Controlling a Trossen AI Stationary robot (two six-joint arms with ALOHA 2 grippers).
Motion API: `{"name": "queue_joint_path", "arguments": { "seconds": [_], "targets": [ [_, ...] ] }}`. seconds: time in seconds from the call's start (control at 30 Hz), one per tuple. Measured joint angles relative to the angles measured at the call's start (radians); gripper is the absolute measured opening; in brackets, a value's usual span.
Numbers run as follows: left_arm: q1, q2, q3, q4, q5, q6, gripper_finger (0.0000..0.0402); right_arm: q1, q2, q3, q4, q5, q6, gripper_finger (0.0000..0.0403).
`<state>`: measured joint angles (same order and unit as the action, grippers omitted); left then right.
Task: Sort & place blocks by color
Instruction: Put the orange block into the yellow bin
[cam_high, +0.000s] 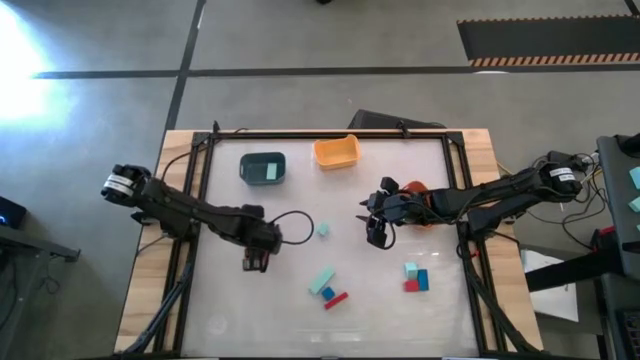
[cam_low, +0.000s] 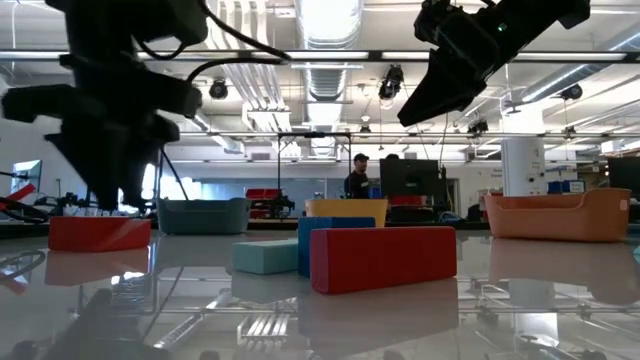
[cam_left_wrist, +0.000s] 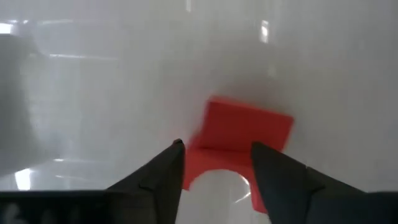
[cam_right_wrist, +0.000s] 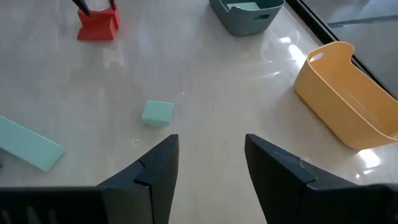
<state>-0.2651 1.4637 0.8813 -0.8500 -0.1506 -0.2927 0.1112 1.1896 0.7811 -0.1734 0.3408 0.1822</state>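
the left tool (cam_left_wrist: 214, 171) stands spread around the red arch block (cam_left_wrist: 239, 140), not yet clenched, ready to grip. the right tool (cam_right_wrist: 208, 165) waits released above the counter (cam_right_wrist: 205, 81).

I am counting nine blocks on the tabletop: three red blocks (cam_high: 336, 299), two blue blocks (cam_high: 421, 280) and four mint blocks (cam_high: 321, 281), one of them lying inside a bin. I am also counting three bins: one teal bin (cam_high: 245, 168), one yellow-orange bin (cam_high: 336, 152), one orange bin (cam_low: 560, 218).
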Motion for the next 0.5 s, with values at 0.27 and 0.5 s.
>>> {"name": "queue_joint_path", "arguments": {
  "seconds": [0.27,0.5],
  "targets": [
    [-0.009,0.004,-0.024,0.084,0.009,0.029,0.0014,0.000,0.000,0.000,0.000,0.000,0.000,0.0176],
    [-0.009,0.016,-0.039,0.099,0.006,0.013,0.0012,0.000,0.000,0.000,0.000,0.001,0.000,0.0176]
  ]
}}
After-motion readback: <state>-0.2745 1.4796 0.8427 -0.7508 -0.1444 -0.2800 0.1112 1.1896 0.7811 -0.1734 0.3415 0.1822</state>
